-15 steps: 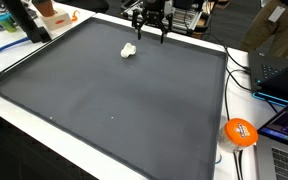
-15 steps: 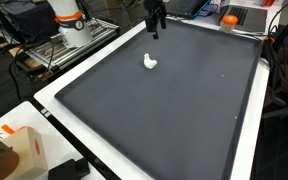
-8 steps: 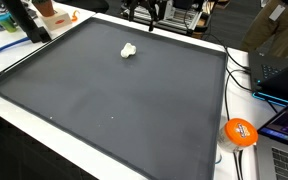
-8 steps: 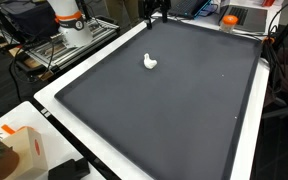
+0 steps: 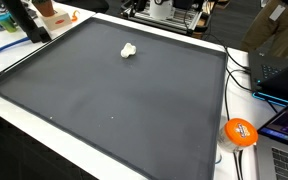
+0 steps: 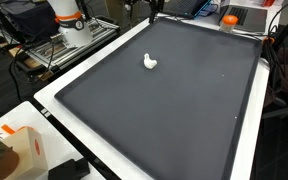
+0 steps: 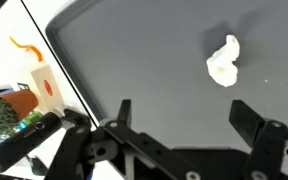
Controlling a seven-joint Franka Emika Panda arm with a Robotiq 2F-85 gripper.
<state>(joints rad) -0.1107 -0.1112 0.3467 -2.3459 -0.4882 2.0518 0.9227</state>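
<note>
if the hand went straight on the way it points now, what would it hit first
Most likely the dark grey mat: the open hand looks down at it with nothing between its fingers. The small crumpled white lump lies off to one side, though depth is unclear.

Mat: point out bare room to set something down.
Bare: all of the mat from the white lump to its near rim. Crowded: the strip beside the mat with the orange-lidded jar and laptops. The open gripper hangs over the far rim.

No readable text or labels anywhere.
</note>
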